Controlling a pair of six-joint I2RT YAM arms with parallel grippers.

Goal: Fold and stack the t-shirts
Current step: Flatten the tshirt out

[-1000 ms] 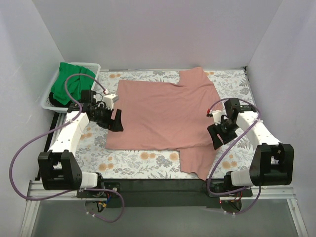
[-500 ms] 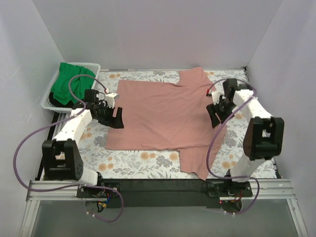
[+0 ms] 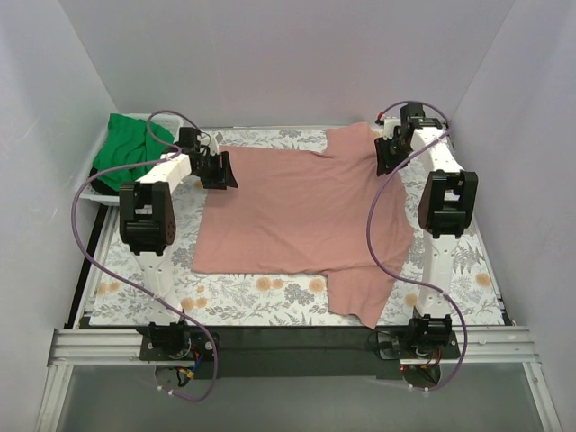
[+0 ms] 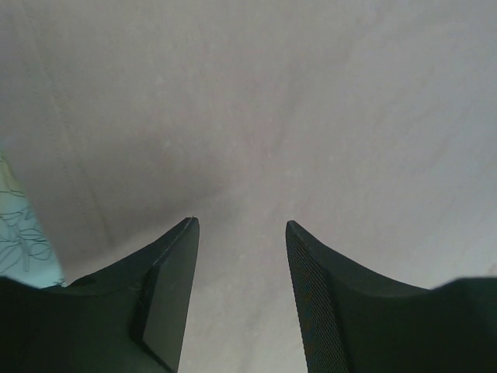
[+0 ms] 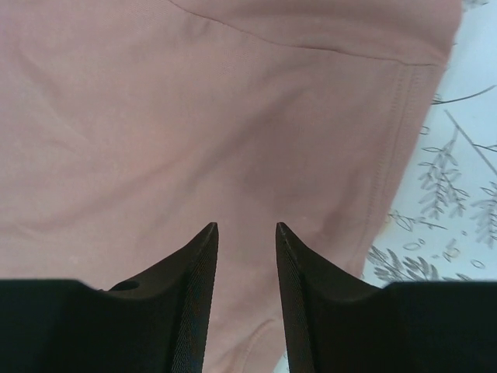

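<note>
The salmon-pink t-shirt [image 3: 301, 211] lies spread flat on the floral cloth, one sleeve at the far right and a flap hanging toward the near edge. The green t-shirt [image 3: 126, 153] is bunched in the white basket at the far left. My left gripper [image 3: 223, 171] is partly closed, low over the pink shirt's far left corner; cloth fills the left wrist view [image 4: 311, 116] between its fingers [image 4: 241, 225]. My right gripper [image 3: 384, 160] is open over the shirt's far right sleeve, and the right wrist view shows the sleeve hem [image 5: 392, 148] next to its fingers [image 5: 246, 227].
The white slotted basket [image 3: 94, 189] stands at the far left edge. The floral grey-and-orange cloth [image 3: 261, 292] covers the table. White walls close in the back and both sides. Purple cables loop from both arms.
Both arms have stretched away from me: the left gripper went from the shirt's left edge to its far left corner, the right from the right edge to the far right sleeve. The shirt has not moved.
</note>
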